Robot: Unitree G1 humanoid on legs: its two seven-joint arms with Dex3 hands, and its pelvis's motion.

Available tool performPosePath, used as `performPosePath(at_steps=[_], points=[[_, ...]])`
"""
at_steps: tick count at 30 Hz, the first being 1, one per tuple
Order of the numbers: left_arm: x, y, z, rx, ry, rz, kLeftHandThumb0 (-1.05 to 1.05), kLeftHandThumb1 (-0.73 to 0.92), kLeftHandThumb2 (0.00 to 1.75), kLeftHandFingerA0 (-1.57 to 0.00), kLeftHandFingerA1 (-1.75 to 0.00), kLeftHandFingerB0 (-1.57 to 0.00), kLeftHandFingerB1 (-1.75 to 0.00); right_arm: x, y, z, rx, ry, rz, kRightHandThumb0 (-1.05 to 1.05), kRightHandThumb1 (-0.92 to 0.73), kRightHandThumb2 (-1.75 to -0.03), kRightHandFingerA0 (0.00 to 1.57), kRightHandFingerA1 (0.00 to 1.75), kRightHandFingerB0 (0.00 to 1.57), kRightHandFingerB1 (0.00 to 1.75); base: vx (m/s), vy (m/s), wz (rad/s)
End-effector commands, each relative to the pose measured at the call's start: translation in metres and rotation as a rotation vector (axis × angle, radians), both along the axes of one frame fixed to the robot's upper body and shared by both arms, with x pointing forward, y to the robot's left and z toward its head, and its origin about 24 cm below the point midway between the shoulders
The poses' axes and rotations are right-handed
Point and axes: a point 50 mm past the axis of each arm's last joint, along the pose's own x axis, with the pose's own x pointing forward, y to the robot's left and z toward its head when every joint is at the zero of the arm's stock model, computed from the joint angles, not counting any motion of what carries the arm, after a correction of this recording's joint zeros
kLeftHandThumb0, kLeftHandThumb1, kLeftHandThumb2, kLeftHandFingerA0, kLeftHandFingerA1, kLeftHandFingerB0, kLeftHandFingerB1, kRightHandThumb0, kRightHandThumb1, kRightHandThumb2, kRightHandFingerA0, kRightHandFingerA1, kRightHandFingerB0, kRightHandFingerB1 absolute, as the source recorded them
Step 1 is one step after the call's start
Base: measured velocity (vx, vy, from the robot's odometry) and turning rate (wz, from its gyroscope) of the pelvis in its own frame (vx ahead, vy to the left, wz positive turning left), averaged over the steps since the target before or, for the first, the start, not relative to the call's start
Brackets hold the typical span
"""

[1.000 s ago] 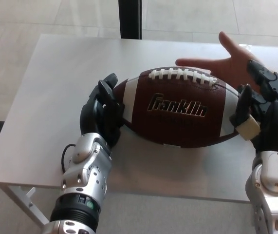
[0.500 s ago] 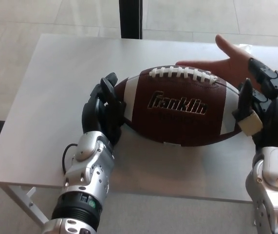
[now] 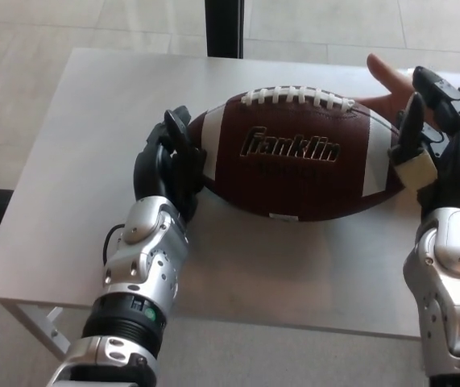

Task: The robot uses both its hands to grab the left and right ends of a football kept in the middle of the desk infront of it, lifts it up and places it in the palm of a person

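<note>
While gripped endwise, brown white-striped football (image 3: 298, 153), white laces, "Franklin" lettering.

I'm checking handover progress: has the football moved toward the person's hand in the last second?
Yes. The football has shifted away from the desk's near edge, now covering more of the person's palm.

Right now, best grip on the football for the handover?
Take the football by its two tapered ends, one hand from each side. It lies lengthwise left to right, laces up, and its middle looks too wide for one hand. Left hand and right hand already press there.
</note>
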Motion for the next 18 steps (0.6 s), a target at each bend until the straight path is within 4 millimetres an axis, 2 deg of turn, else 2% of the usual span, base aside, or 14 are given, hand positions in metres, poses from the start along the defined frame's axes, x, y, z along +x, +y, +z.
performPosePath(at_steps=[1, 2, 3, 4, 5, 7, 8, 10, 11, 12, 14, 15, 16, 18], points=[[-0.005, -0.111, 0.041, -0.039, 0.002, -0.431, -0.95, 0.92, 0.84, -0.55, -0.63, -0.23, -0.34, 0.009, 0.066, 0.033, 0.208, -0.069, 0.344, -0.86, -0.91, -0.70, 0.66, 0.59, 0.45, 0.37, 0.00, 0.000, 0.00], [-0.005, -0.112, 0.042, -0.048, 0.006, -0.428, -0.96, 0.92, 0.83, -0.58, -0.64, -0.24, -0.33, 0.009, 0.065, 0.034, 0.210, -0.069, 0.338, -0.84, -0.91, -0.67, 0.68, 0.58, 0.45, 0.36, 0.00, 0.000, 0.00], [-0.004, -0.112, 0.044, -0.060, 0.012, -0.427, -0.88, 0.81, 1.19, -0.55, -0.69, -0.17, -0.44, 0.010, 0.063, 0.035, 0.206, -0.076, 0.334, -0.80, -0.70, -1.12, 0.61, 0.67, 0.38, 0.51, 0.00, 0.000, 0.00], [-0.003, -0.112, 0.047, -0.074, 0.013, -0.434, -0.95, 0.92, 0.82, -0.57, -0.68, -0.22, -0.32, 0.011, 0.062, 0.037, 0.198, -0.087, 0.332, -0.86, -0.90, -0.68, 0.67, 0.58, 0.45, 0.35, 0.00, 0.000, 0.00], [-0.001, -0.111, 0.049, -0.071, 0.009, -0.437, -0.92, 0.92, 0.82, -0.58, -0.65, -0.21, -0.30, 0.012, 0.062, 0.039, 0.207, -0.089, 0.332, -0.83, -0.70, -1.12, 0.61, 0.65, 0.39, 0.51, 0.00, 0.000, 0.00], [0.004, -0.112, 0.061, -0.048, -0.006, -0.442, -0.93, 0.84, 1.20, -0.56, -0.70, -0.20, -0.44, 0.015, 0.060, 0.048, 0.213, -0.104, 0.328, -0.83, -0.70, -1.13, 0.61, 0.65, 0.37, 0.50, 0.00, 0.000, 0.00], [0.005, -0.112, 0.064, -0.042, -0.011, -0.439, -0.94, 0.92, 0.82, -0.56, -0.64, -0.28, -0.35, 0.016, 0.059, 0.052, 0.210, -0.117, 0.328, -0.86, -0.90, -0.68, 0.67, 0.55, 0.44, 0.34, 0.00, 0.000, 0.00], [0.011, -0.113, 0.076, -0.048, -0.042, -0.441, -0.92, 0.92, 0.80, -0.54, -0.67, -0.28, -0.34, 0.020, 0.057, 0.064, 0.203, -0.156, 0.334, -0.87, -0.90, -0.67, 0.69, 0.57, 0.45, 0.35, 0.00, 0.000, 0.00], [0.015, -0.113, 0.087, -0.046, -0.065, -0.446, -0.98, 0.84, 1.21, -0.59, -0.72, -0.27, -0.45, 0.023, 0.057, 0.074, 0.211, -0.177, 0.334, -0.83, -0.69, -1.12, 0.64, 0.66, 0.38, 0.50, 0.00, 0.000, 0.00], [0.018, -0.113, 0.093, -0.035, -0.071, -0.440, -0.94, 0.92, 0.76, -0.61, -0.67, -0.30, -0.31, 0.025, 0.056, 0.080, 0.214, -0.195, 0.335, -0.88, -0.89, -0.67, 0.68, 0.58, 0.45, 0.37, 0.00, 0.000, 0.00], [0.022, -0.114, 0.103, -0.052, -0.088, -0.444, -0.99, 0.92, 0.72, -0.60, -0.69, -0.30, -0.31, 0.028, 0.056, 0.089, 0.226, -0.210, 0.341, -0.89, -0.88, -0.67, 0.67, 0.59, 0.45, 0.37, 0.00, 0.000, 0.00], [0.024, -0.114, 0.113, -0.037, -0.116, -0.455, -0.99, 0.83, 1.20, -0.55, -0.68, -0.22, -0.44, 0.029, 0.055, 0.097, 0.228, -0.220, 0.342, -0.88, -0.88, -0.67, 0.71, 0.56, 0.48, 0.36, 0.00, 0.000, 0.00], [0.027, -0.113, 0.121, -0.004, -0.150, -0.466, -1.01, 0.79, 0.93, -0.57, -0.66, -0.24, -0.38, 0.031, 0.055, 0.103, 0.233, -0.230, 0.343, -0.88, -0.87, -0.67, 0.70, 0.56, 0.48, 0.35, 0.00, 0.000, 0.00], [0.029, -0.112, 0.127, 0.026, -0.171, -0.461, -0.98, 0.85, 1.21, -0.55, -0.66, -0.24, -0.44, 0.033, 0.055, 0.108, 0.219, -0.243, 0.343, -0.90, -0.87, -0.67, 0.71, 0.56, 0.48, 0.35, 0.00, 0.000, 0.00]])
